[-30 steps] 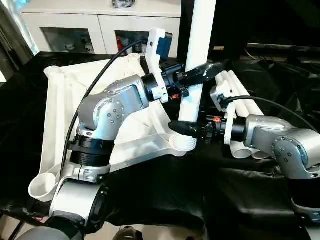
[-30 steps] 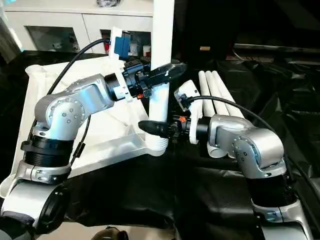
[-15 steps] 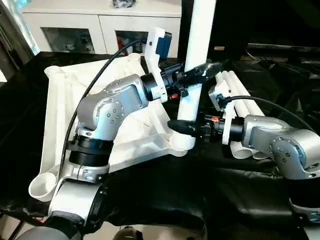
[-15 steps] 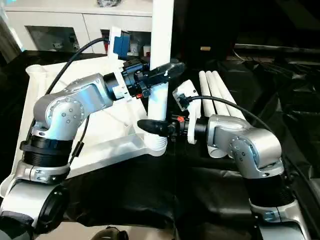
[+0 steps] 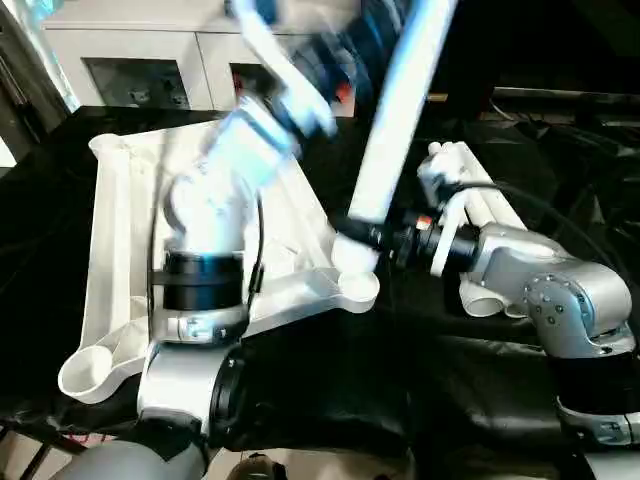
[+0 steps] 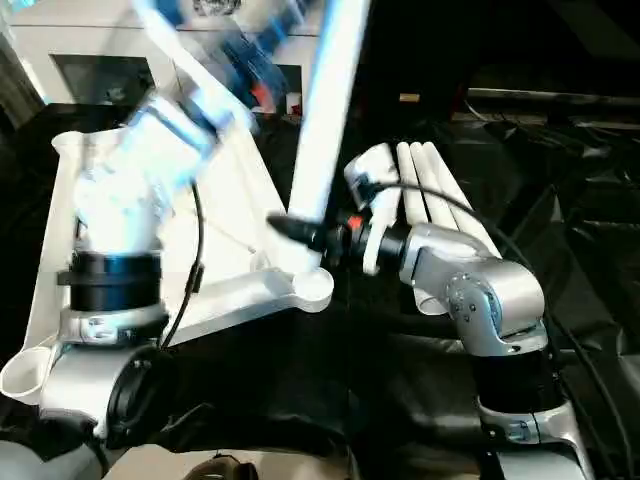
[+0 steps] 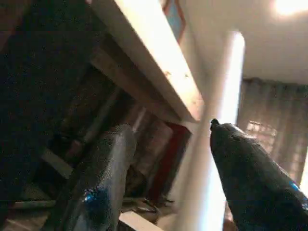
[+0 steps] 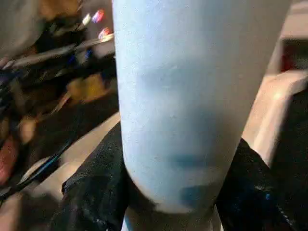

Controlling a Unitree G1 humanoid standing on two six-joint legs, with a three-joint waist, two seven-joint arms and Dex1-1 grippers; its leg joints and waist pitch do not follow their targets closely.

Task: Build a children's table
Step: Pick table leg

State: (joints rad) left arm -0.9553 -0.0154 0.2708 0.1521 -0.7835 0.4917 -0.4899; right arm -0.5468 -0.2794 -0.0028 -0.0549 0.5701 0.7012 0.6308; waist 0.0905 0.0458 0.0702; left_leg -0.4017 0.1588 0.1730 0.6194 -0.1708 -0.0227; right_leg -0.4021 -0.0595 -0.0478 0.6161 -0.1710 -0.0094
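A: Tabletop upside down on black-covered desk, ribs up. Leg status?

B: One leg tilted, foot right at tabletop's near corner socket. Can't tell if seated. Three spare legs lie just beside that corner.

A: Fingers?

B: Right gripper pinches the leg low, one finger either side. Left gripper up above tabletop, blurred; fingers spread, leg beside one finger, no grip.
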